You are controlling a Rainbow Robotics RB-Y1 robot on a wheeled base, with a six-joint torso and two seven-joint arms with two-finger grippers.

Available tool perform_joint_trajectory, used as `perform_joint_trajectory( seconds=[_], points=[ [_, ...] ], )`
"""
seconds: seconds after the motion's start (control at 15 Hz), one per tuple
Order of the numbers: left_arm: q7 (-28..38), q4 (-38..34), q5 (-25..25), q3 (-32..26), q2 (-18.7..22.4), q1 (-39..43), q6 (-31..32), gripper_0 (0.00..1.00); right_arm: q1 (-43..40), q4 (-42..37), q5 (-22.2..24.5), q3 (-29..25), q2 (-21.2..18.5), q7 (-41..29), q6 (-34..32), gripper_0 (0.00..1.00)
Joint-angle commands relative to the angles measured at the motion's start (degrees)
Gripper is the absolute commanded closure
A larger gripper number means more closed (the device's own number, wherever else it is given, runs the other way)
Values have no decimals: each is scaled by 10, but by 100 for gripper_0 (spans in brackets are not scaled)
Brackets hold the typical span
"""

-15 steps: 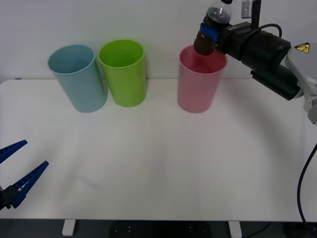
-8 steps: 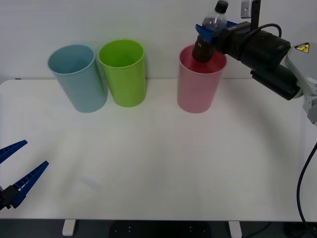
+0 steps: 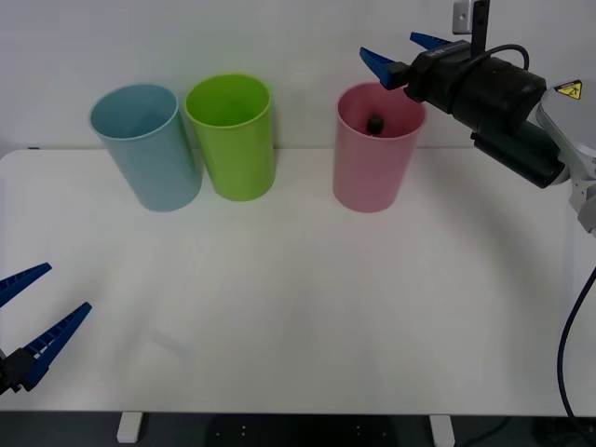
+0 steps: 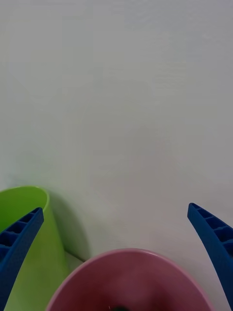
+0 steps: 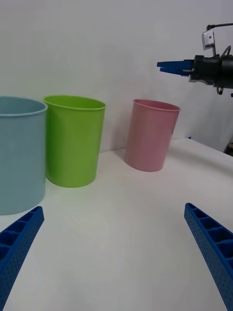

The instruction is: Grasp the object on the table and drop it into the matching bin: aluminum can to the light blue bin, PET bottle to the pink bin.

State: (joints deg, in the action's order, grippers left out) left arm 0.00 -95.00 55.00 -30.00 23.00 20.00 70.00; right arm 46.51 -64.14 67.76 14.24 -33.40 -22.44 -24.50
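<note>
Right gripper (image 3: 400, 54) is hovering just above the rim of the pink bin (image 3: 371, 177), fingers spread wide and holding nothing. PET bottle (image 3: 374, 123) is sitting down inside the pink bin, black cap showing below the rim. Lime green bin (image 3: 233, 140) and light blue bin (image 3: 149, 149) are standing side by side to the left on the white table (image 3: 298, 298). Left gripper (image 3: 33, 321) is held well above the table's near left edge, fingers wide apart, empty.

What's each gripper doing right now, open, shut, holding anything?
Left gripper: open, empty, well above the table's near edge.
Right gripper: open, empty, above the pink bin.
</note>
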Motion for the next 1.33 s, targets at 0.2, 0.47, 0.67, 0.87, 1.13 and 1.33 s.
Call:
perform_joint_trajectory(
  seconds=[0.2,0.47,0.67,0.87,1.13,1.33],
  points=[
    [0,0,0,0,0,0,0,0,-15,-16,-18,-2,-3,10,-7,0],
    [0,0,0,0,0,0,0,0,-61,-82,-26,-14,-15,13,-8,0],
    [0,0,0,0,0,0,0,0,-114,-146,-38,-23,-30,16,-8,0],
    [0,0,0,0,0,0,0,0,-178,-213,-45,-38,-40,26,-12,0],
    [0,0,0,0,0,0,0,0,-266,-289,-46,-78,-45,42,-50,0],
    [0,0,0,0,0,0,0,0,-323,-336,-55,-106,-45,60,-78,0]
  ],
)
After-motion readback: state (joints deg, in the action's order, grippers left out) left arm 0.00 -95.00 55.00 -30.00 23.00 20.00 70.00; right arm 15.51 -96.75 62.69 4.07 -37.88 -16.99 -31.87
